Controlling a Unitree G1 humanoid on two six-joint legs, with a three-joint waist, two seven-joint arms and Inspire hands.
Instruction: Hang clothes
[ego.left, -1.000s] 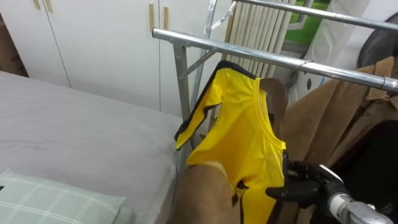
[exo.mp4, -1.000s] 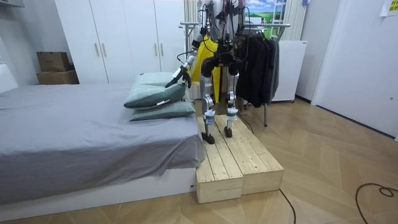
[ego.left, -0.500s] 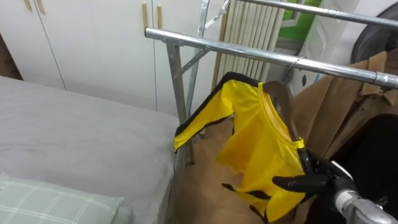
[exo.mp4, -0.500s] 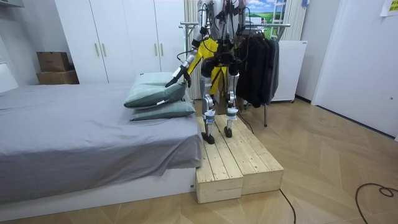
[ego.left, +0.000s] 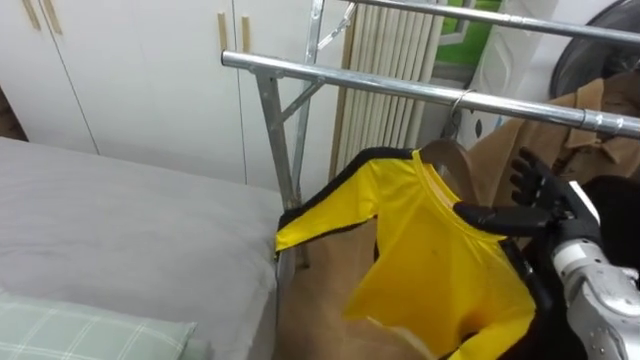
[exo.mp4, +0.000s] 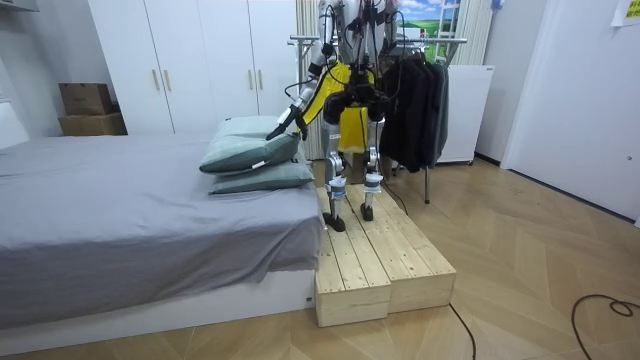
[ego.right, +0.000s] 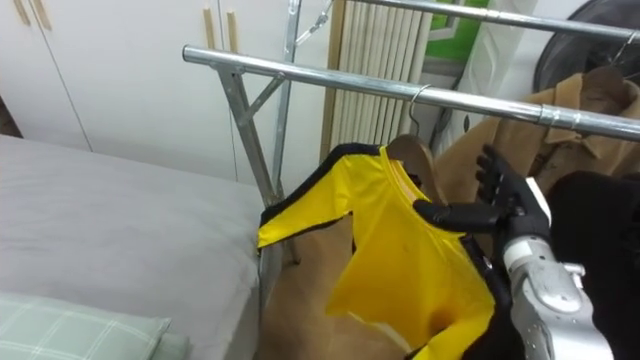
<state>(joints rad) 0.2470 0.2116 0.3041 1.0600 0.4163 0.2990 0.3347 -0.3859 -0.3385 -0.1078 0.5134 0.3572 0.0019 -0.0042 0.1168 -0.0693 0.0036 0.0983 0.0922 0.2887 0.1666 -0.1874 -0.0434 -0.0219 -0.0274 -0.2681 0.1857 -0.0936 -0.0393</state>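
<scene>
Fingers of R hand (ego.left: 553, 208) spread open, thumb at yellow shirt (ego.left: 430, 250) on rail (ego.left: 350, 80), L hand (exo.mp4: 287, 121) near pillows (exo.mp4: 250, 156)

Yellow shirt (ego.left: 430, 260) with black trim, silver rail (ego.left: 350, 82), grey bed (ego.left: 120, 220)

Yellow shirt (ego.left: 430, 262) hides most of its hanger (ego.left: 446, 158)

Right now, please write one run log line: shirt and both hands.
yellow shirt: on hanger, hook over rail | right hand: fingers open, at shirt's shoulder | left hand: held out toward pillows
</scene>
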